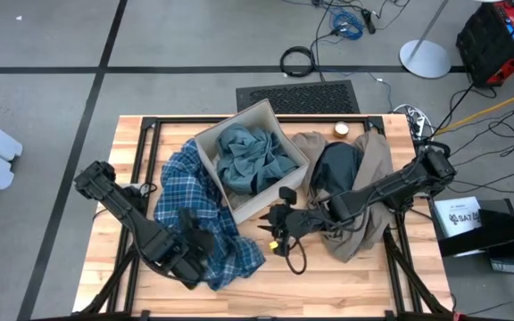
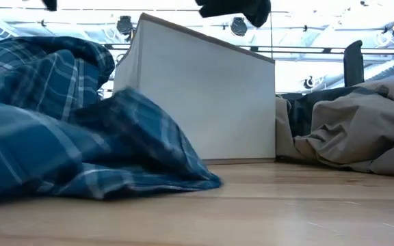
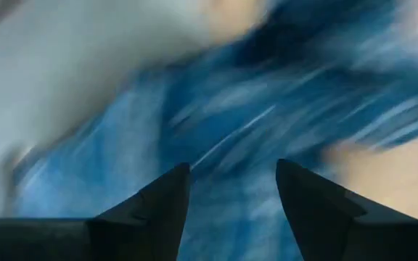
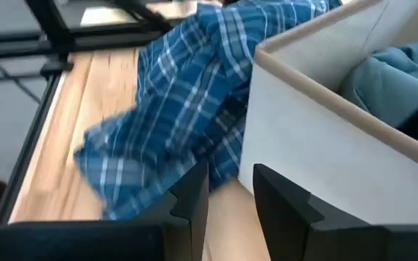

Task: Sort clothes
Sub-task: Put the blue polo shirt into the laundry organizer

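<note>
A blue-white plaid shirt (image 1: 194, 192) (image 2: 60, 137) lies crumpled on the wooden table, left of a pale open box (image 1: 239, 203) (image 2: 204, 102). A teal-green piece (image 1: 252, 156) (image 4: 390, 72) fills the box. Right of the box a taupe-brown piece (image 1: 377, 169) (image 2: 361, 130) lies heaped with a dark piece (image 1: 335, 169) on it. My left gripper (image 1: 196, 245) (image 3: 232, 210) is open, pointing down over the shirt's near part (image 3: 267, 109). My right gripper (image 1: 275, 227) (image 4: 231, 196) hangs open by the box's near corner, with bare wood between its fingers. My left gripper stands open right over the plaid shirt, coming from above. The wrist view is blurred, so I cannot tell whether its fingertips touch the cloth.
The box's near wall (image 4: 318, 152) stands just beyond my right gripper's fingers. A small round object (image 1: 341, 129) sits at the table's far edge. Black frame bars (image 1: 150, 134) run along the table's edges. Bare wood (image 1: 328, 285) lies along the near side.
</note>
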Motion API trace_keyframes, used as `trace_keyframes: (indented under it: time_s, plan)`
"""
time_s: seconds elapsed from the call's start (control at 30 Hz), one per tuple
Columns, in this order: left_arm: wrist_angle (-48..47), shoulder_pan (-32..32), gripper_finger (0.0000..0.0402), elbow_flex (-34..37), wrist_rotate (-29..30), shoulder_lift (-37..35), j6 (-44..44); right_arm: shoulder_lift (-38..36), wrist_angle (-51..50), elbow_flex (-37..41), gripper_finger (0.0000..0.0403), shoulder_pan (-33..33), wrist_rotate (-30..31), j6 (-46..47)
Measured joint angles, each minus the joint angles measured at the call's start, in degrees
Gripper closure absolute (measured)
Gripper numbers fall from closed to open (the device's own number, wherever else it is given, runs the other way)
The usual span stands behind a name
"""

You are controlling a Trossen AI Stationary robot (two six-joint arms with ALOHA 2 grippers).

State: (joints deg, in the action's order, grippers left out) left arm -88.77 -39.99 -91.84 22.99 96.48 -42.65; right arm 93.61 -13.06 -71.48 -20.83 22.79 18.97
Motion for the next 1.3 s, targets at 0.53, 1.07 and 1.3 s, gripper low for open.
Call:
trace_keyframes:
  time_s: [0.53,1.07,1.3]
  plan:
    - [3.99,0.1,0.0185,22.87,12.31,-10.53,-11.06,10.18,6.62,-0.01,0.0305,3.44,6.72,-3.03]
    - [49.77,2.32,0.0271,39.94,-9.78,-10.29,-3.37,10.18,5.22,-0.01,0.0305,0.93,5.61,-0.06]
    - [68.79,0.79,0.0391,39.9,-15.53,-10.26,3.26,10.18,0.98,-0.01,0.0305,-2.11,5.61,2.53]
